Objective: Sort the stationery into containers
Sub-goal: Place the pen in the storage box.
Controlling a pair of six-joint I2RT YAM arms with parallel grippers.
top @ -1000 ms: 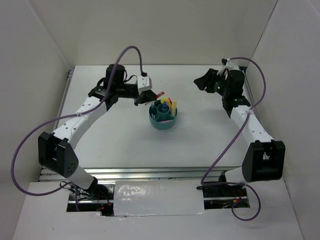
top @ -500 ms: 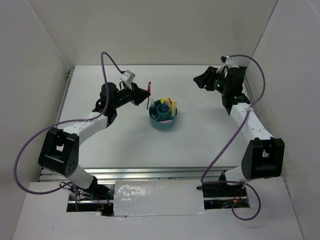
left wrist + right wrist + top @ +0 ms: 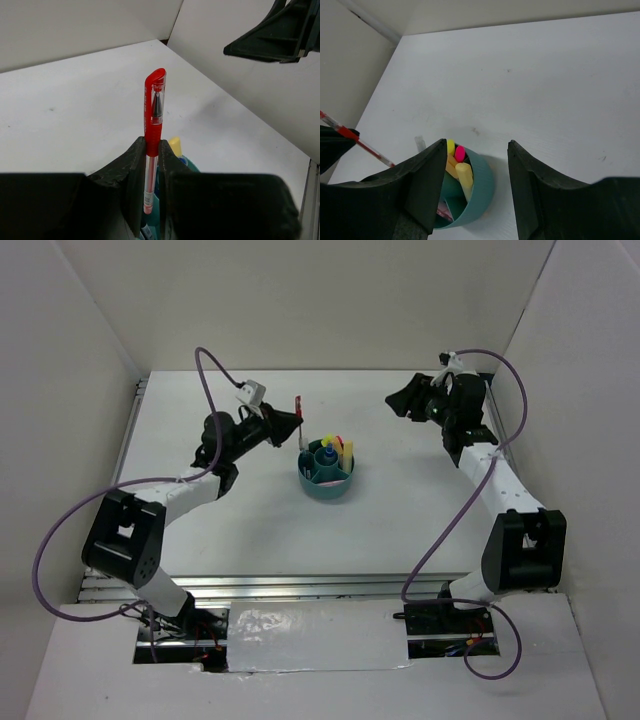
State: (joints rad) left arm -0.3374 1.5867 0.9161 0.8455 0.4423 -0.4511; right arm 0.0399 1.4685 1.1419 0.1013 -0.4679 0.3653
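Note:
The round teal organiser bowl [image 3: 326, 480] stands mid-table and holds yellow and pink markers [image 3: 342, 449] and a blue-capped bottle [image 3: 326, 452]. My left gripper [image 3: 292, 426] is shut on a thin red pen [image 3: 297, 412], held upright just left of the bowl. In the left wrist view the red pen [image 3: 153, 120] stands clamped between my fingers [image 3: 136, 175], with the bowl behind them. My right gripper [image 3: 400, 402] is open and empty, raised at the back right. The right wrist view shows the bowl [image 3: 481, 186] with its markers [image 3: 464, 175] and the pen [image 3: 365, 145].
White walls close in the table at the back and both sides. A clear-topped pen stands in the bowl. Purple cables loop above both arms.
My left arm has swung back and turned the red pen from slanted beside the bowl to upright, a little further left. My right arm has barely moved.

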